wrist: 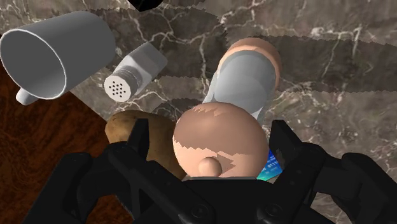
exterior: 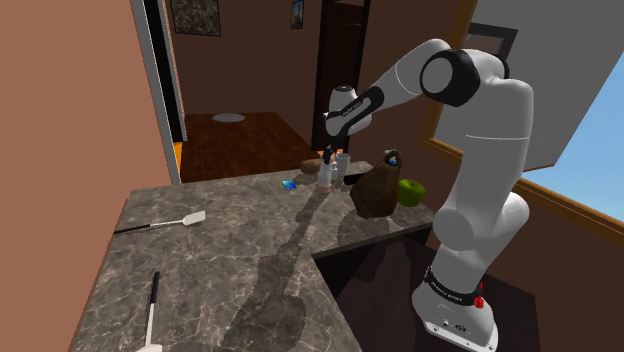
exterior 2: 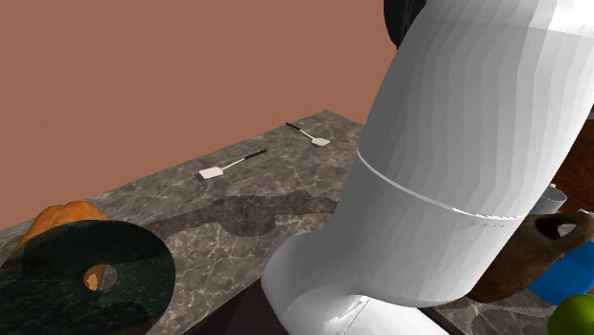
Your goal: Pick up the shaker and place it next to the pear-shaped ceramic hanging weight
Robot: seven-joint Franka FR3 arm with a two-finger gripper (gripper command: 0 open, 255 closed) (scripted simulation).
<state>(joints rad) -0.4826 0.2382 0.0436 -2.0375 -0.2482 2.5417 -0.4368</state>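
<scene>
End effector [wrist: 210, 127] straddling the shaker [wrist: 242, 83] on the bench [exterior: 230, 250]
The black fingers are standing apart on either side of the peach-capped grey shaker, with gaps showing on both sides, so nothing is being clasped. The shaker is standing among a white mug [wrist: 38, 57] and a smaller white shaker [wrist: 130, 76], near the brown pear-shaped weight [exterior: 375, 190].

Around the gripper [wrist: 210, 143] the counter [exterior: 230, 260] is crowded: a grey cup [wrist: 44, 60], a white shaker [wrist: 130, 76] and a brown lump [wrist: 130, 130] stand close together (all on one side). Toward the two spatulas [exterior: 190, 217] the surface lies open.
</scene>
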